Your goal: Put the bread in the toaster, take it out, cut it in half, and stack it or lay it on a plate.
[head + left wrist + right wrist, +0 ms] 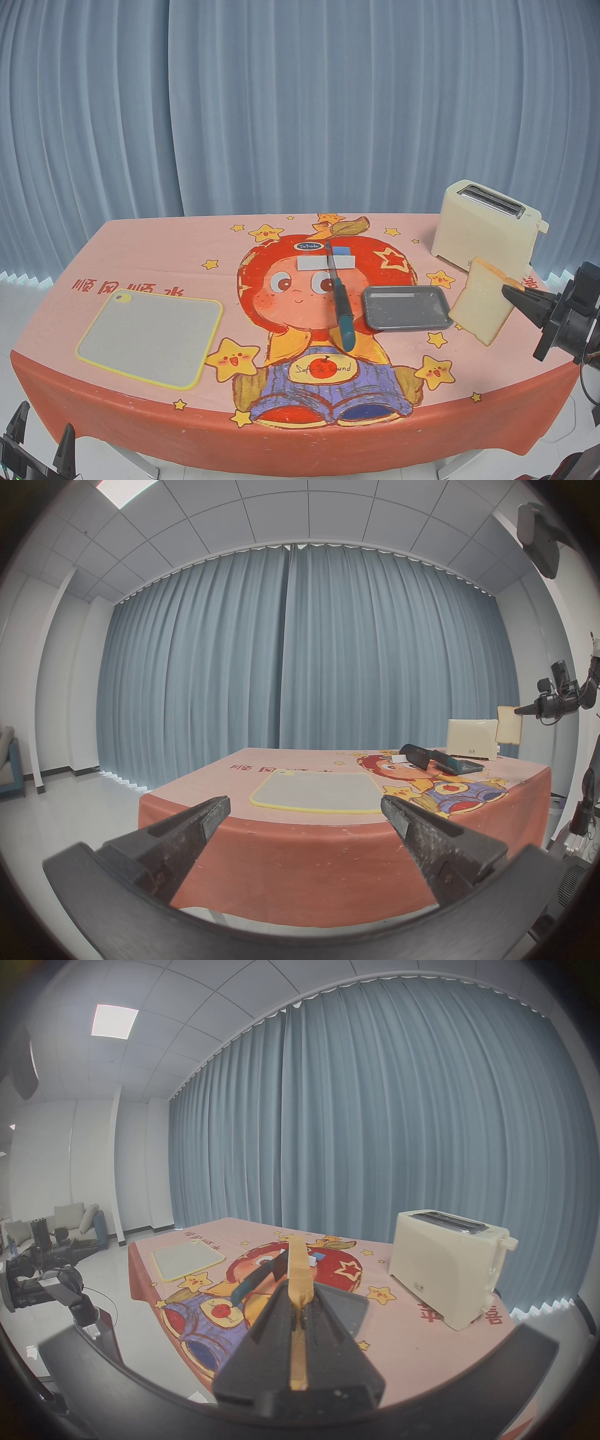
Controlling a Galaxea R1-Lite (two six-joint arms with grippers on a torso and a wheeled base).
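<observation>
My right gripper (514, 291) is shut on a slice of bread (482, 301), held upright in the air above the table's right end, just in front of the cream toaster (484, 227). In the right wrist view the bread (299, 1275) shows edge-on between the closed fingers of that gripper (299, 1310), with the toaster (449, 1263) to one side. A knife with a teal handle (340, 304) lies mid-table, its blade resting on a small white block. A dark grey tray-like plate (407, 307) lies beside it. My left gripper (305, 817) stands open, low, off the table's front left corner.
A grey cutting board with a yellow rim (151, 336) lies on the left part of the table. The pink cartoon tablecloth (187, 250) covers the whole top. Blue curtains hang behind the table.
</observation>
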